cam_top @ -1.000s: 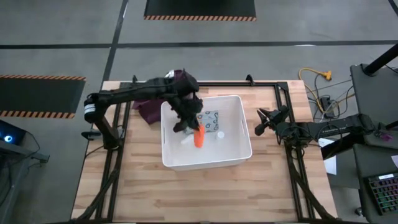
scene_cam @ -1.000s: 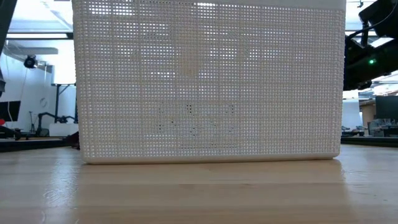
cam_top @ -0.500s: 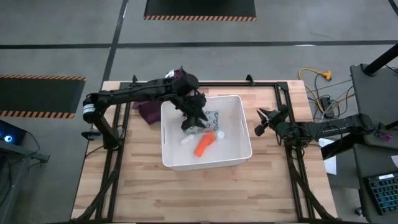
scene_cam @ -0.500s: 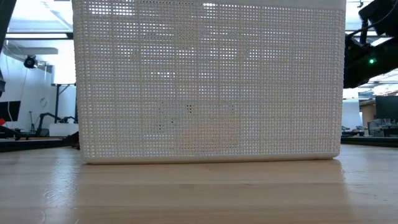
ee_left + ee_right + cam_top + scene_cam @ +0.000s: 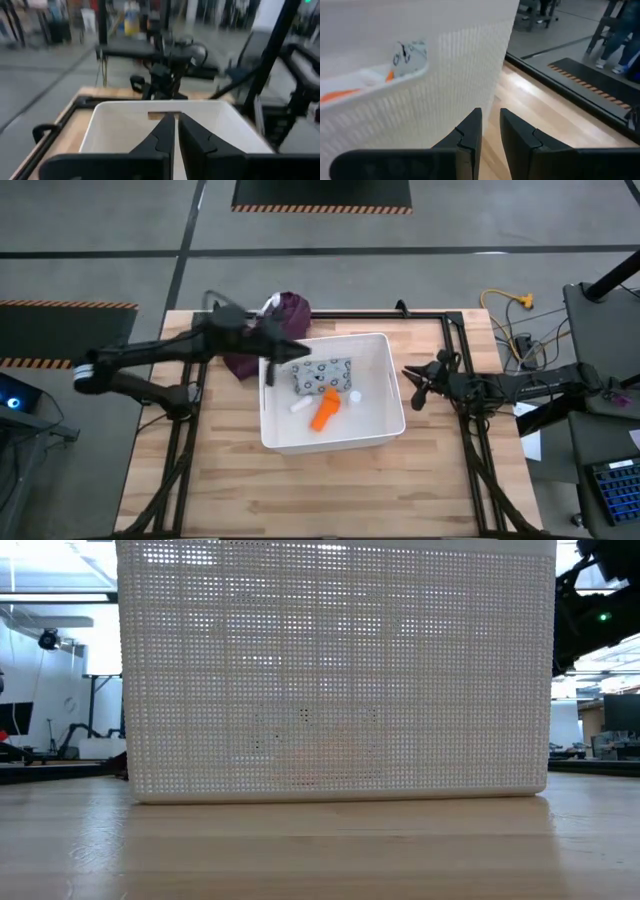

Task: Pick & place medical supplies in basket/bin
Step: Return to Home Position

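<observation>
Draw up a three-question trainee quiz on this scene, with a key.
1. True or false: the orange tube lies inside the white bin.
2. Which gripper is at the bin's corner next to the purple cloth? A) left; B) right; C) neither.
3. How many supplies lie in the bin?

Key:
1. True.
2. A. The left gripper is there. The right gripper is outside the opposite wall.
3. Four: the tube, the grey-green packet, the white oblong piece and the small white bottle.
</observation>
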Controlling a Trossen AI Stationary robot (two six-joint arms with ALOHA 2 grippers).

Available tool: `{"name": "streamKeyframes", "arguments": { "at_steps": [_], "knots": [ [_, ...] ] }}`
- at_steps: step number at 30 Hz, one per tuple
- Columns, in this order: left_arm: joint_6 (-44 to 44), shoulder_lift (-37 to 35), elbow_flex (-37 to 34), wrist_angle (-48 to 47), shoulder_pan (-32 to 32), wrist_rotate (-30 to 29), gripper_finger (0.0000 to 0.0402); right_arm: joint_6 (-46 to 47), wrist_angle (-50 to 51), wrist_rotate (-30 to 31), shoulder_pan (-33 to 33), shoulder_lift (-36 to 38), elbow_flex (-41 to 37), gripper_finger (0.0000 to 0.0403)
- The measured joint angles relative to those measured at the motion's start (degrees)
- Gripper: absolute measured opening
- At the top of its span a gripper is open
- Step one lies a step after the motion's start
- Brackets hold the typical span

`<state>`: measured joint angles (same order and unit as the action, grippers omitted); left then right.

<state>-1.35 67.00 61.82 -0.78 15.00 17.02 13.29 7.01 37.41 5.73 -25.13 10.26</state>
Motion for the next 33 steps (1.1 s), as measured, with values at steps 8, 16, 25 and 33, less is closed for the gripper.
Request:
{"name": "streamKeyframes", "arguments": {
  "at_steps": [8, 16, 25, 33],
  "knots": [
    [-2.11, -23.63, -30.59, 21.45, -0.31, -1.24, 0.0001, -10.74, 1.90, -11.22, 0.01, 2.00, 5.07, 0.0059],
    [-1.23, -43.28, -46.47, 22.84, -0.22, -7.99, 0.0001, -8.57, 4.62, -14.06, -0.01, 10.31, 8.44, 0.0058],
    [-3.26, -55.26, -55.53, 23.20, -0.22, -10.10, 0.0001, -6.68, 4.77, -18.43, -0.01, 24.86, 0.50, 0.0058],
    [-5.39, -59.94, -61.24, 21.79, -0.22, -10.01, 0.0001, -5.68, 4.20, -22.74, 0.03, 24.93, -0.84, 0.0058]
  ]
}}
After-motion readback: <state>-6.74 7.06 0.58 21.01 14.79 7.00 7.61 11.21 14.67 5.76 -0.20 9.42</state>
